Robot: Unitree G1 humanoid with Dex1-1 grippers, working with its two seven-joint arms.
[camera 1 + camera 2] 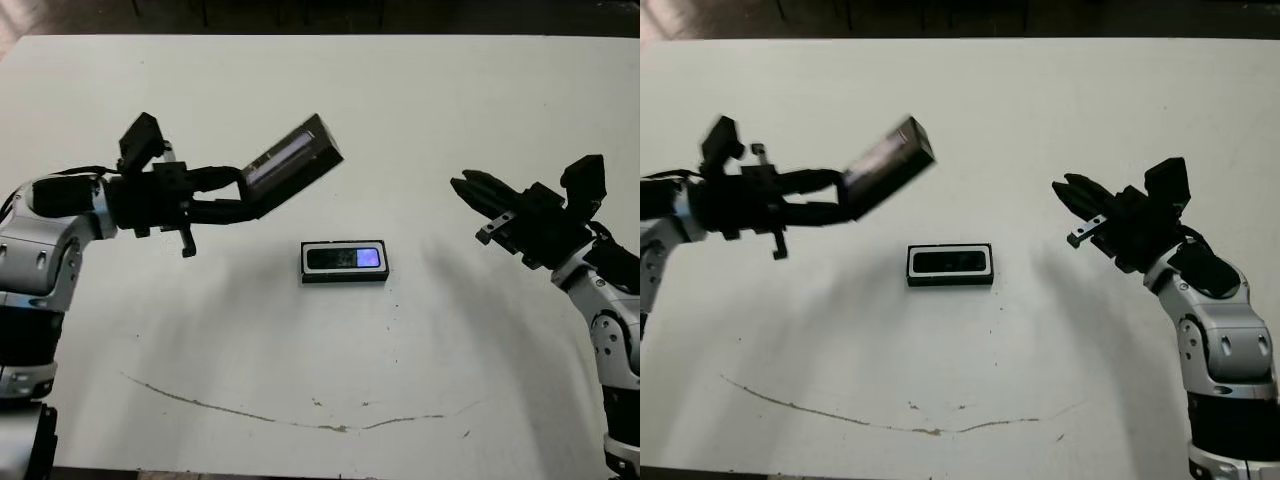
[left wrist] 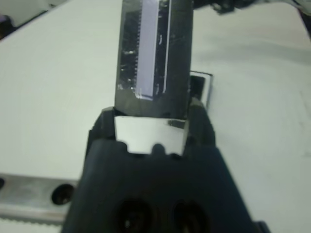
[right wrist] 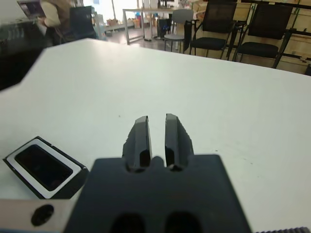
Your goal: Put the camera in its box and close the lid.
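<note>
left eye view — lid (image 1: 293,163) clamped in left hand (image 1: 238,200), above box (image 1: 344,261).

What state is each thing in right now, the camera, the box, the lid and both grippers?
camera: lying flat inside the box, blue patch showing.
box: on the table, uncovered, camera in it.
lid: off the box, held up in the air, tilted, striped face showing.
left gripper: shut on the lid's end.
right gripper: empty, fingers nearly together, away from the box.
table: bears only the box.
</note>
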